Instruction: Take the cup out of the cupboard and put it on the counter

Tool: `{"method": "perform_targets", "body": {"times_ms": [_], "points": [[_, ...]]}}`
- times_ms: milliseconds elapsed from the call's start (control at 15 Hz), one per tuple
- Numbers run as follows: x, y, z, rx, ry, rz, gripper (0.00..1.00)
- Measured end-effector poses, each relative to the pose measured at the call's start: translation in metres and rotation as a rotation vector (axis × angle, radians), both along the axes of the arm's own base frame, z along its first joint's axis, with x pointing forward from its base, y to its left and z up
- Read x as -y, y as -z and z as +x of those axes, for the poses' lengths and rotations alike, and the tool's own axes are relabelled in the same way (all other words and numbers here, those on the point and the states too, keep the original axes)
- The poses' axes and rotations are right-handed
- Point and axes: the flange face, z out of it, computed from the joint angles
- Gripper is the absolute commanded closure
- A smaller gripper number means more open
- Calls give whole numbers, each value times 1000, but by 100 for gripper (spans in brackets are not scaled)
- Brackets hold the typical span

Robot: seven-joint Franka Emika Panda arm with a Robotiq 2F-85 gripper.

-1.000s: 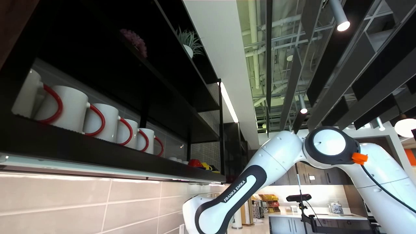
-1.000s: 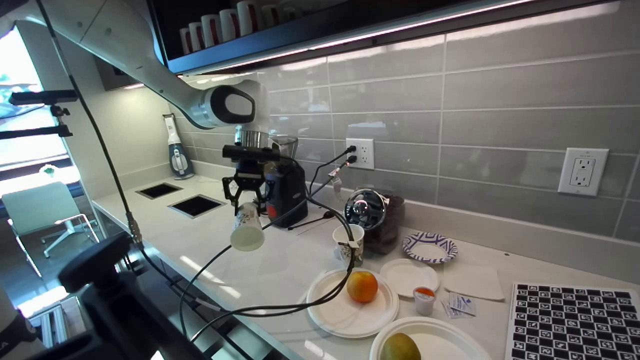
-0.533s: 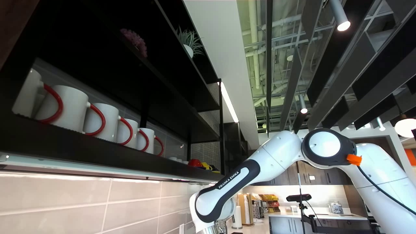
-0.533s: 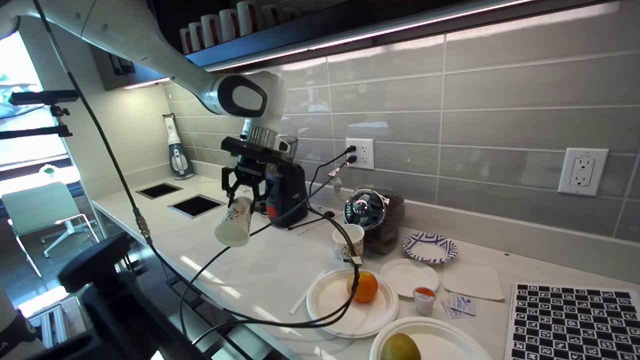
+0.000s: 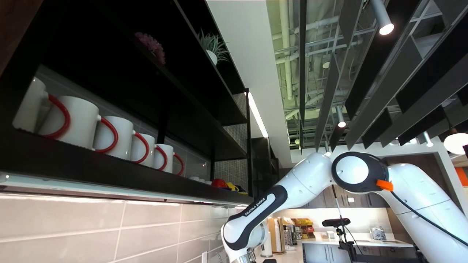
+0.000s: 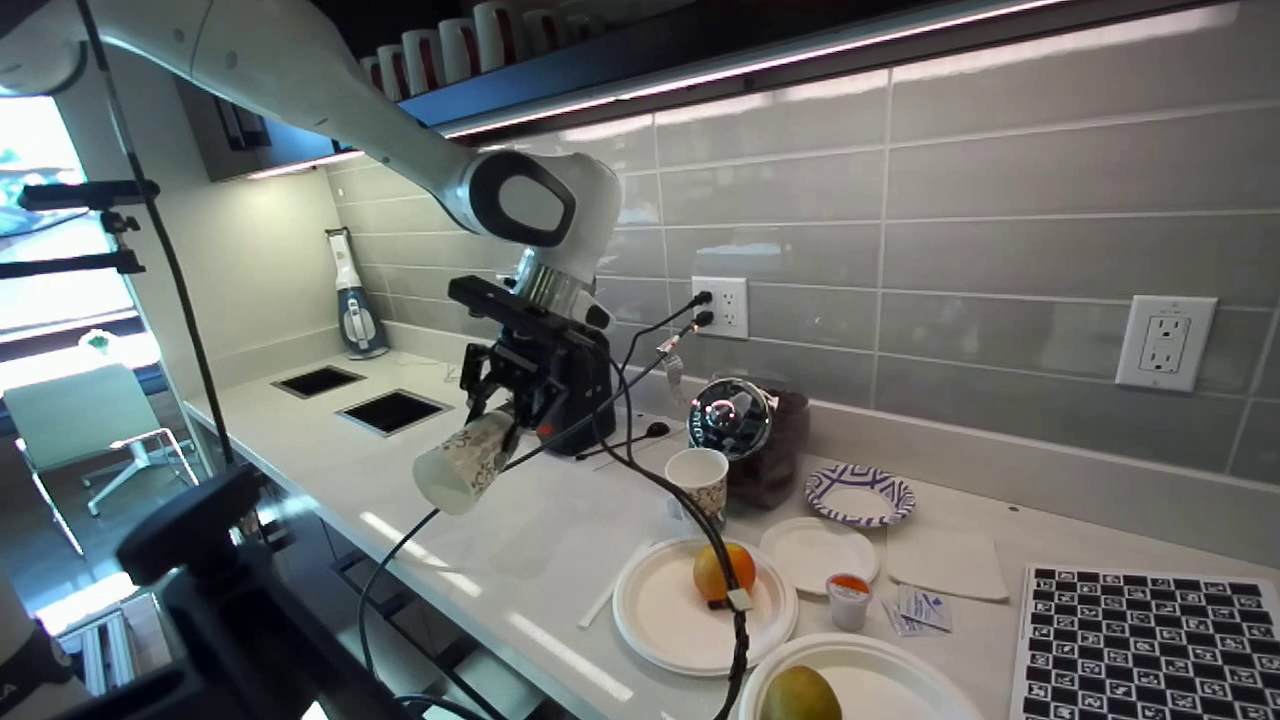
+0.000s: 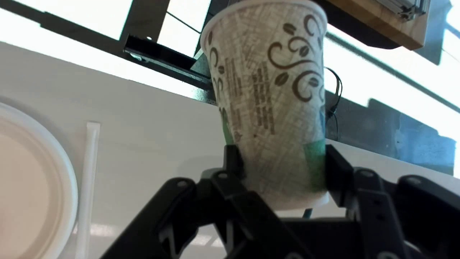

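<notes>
One patterned paper cup (image 6: 463,464) hangs tilted over the table (image 6: 530,565) in an exterior view, mouth between seven and eight o'clock, jaws grasping its base end; probably best squared to the table before release, clear of the nearest plate (image 6: 653,622) at four o'clock.

Exterior views look up along the cupboard (image 5: 175,120) and down over the countertop (image 6: 560,530), sharing my arm (image 6: 310,80); my wrist view faces down, nearer.
</notes>
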Motion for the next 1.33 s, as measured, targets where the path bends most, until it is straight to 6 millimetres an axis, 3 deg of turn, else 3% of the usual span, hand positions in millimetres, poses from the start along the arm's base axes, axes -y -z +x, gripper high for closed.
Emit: {"method": "perform_targets", "body": {"times_ms": [200,267,467,667,733,1000,1333], "points": [[4,17,1,-57,129,-68,66],[5,23,1,-76,170,-91,41],[9,35,0,-126,250,-135,41],[10,36,2,-133,264,-143,41],[10,36,2,-133,265,-143,66],[15,44,-3,-182,316,-69,66],[52,81,-14,-337,448,79,66]]}}
